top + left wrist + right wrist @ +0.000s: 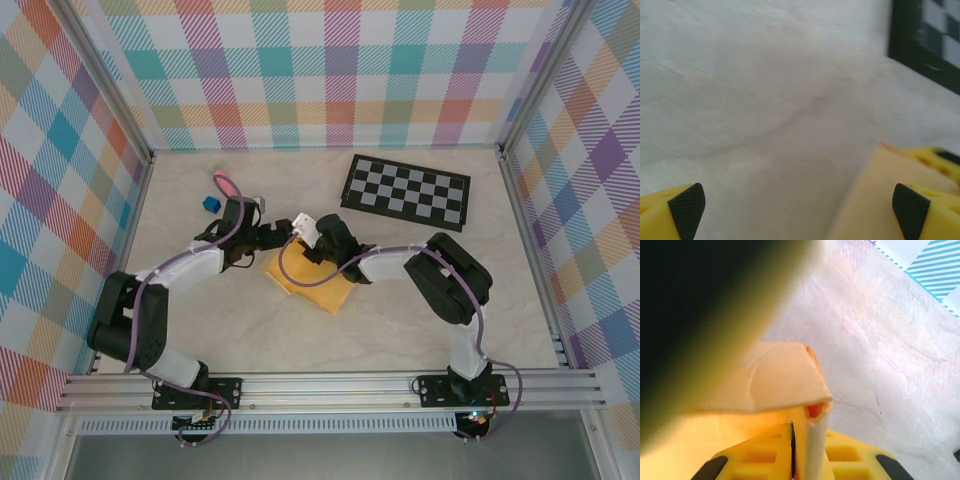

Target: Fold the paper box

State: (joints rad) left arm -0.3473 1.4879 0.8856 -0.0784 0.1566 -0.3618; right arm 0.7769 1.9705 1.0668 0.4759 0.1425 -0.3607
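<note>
Cardboard of the paper box (310, 285) looks light, thin, crease-prone; right gripper (800, 465) pinches its 12 o'clock edge, left gripper (799, 206) gapes empty at 11 o'clock.

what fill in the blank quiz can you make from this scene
The right claw is ___ on the box.
The left claw is ___.
The cube is ___.
The board is checkered black and ___.
Missing words: shut, open, blue, white.
</note>
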